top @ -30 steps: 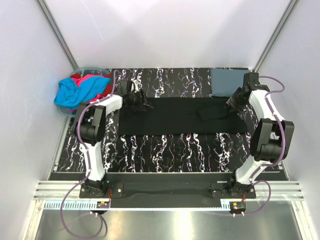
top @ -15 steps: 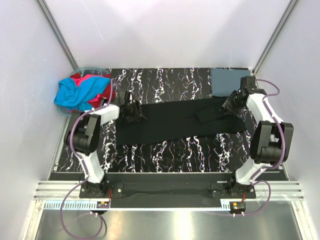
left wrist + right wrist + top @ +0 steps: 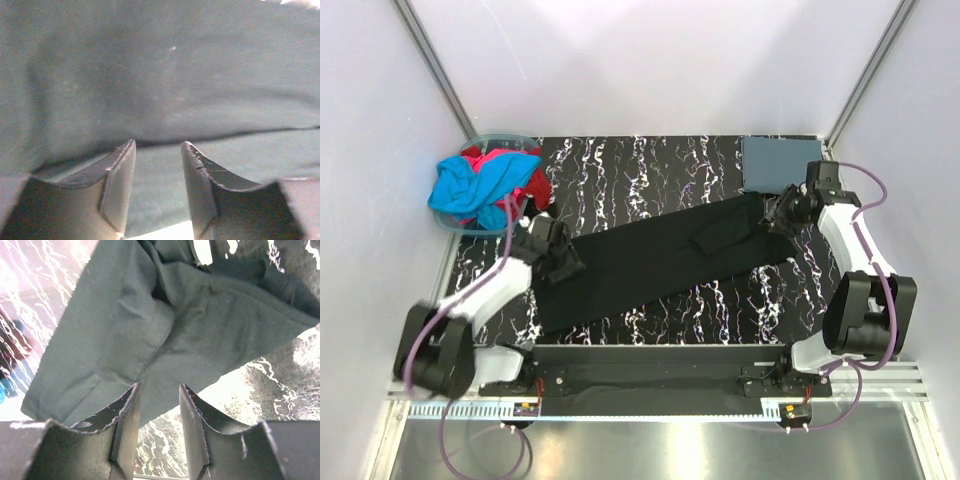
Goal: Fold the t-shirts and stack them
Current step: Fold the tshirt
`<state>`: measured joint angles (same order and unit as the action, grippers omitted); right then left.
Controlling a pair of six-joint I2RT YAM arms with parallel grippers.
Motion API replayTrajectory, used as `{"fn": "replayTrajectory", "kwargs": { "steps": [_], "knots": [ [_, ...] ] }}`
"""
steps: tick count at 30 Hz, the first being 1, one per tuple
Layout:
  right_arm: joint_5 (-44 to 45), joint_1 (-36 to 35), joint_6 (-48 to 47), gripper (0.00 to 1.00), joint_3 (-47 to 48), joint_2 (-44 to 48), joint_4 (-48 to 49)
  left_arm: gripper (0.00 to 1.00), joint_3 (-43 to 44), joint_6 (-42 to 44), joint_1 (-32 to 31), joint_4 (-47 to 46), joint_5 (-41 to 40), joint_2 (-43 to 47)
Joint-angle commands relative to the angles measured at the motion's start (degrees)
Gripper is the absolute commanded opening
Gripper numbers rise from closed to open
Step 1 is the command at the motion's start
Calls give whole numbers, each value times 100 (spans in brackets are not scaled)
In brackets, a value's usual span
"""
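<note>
Black shirt slanting across worktop, left pincer parted at one end, right pincer parted at other

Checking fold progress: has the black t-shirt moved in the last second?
Yes: the black t-shirt swung its left end toward the near edge, away from the tub.

A black tabletop veined with white marbling fills the middle of the scene. At its far left corner sits a pale see-through plastic tub, hanging partly over the left edge. Plain white walls stand on three sides, and a ribbed metal rail runs along the near edge.
</note>
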<state>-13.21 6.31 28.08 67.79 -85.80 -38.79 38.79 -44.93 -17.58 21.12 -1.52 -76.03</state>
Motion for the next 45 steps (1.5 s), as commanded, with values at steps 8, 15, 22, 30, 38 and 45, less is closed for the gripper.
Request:
{"fn": "replayTrajectory", "kwargs": {
  "steps": [8,15,22,30,38,45],
  "knots": [
    [-16,-77,269,38,-565,-533,977,52,1359,362,-790,-916,378,173],
    [-32,-77,295,38,-837,-263,1286,50,2702,784,-685,-830,1258,-2315],
    [21,-94,277,37,-908,2,1286,49,2205,441,-89,-645,1243,-2664],
    [117,-507,453,37,-864,-446,1497,48,1008,239,1239,-838,1391,-2048],
    [249,-1288,787,38,-496,-1289,1901,49,877,292,1750,-363,837,-1565],
    [757,-1413,683,36,479,-2572,1849,50,1508,571,1750,-337,1600,-1081]
  ]
}}
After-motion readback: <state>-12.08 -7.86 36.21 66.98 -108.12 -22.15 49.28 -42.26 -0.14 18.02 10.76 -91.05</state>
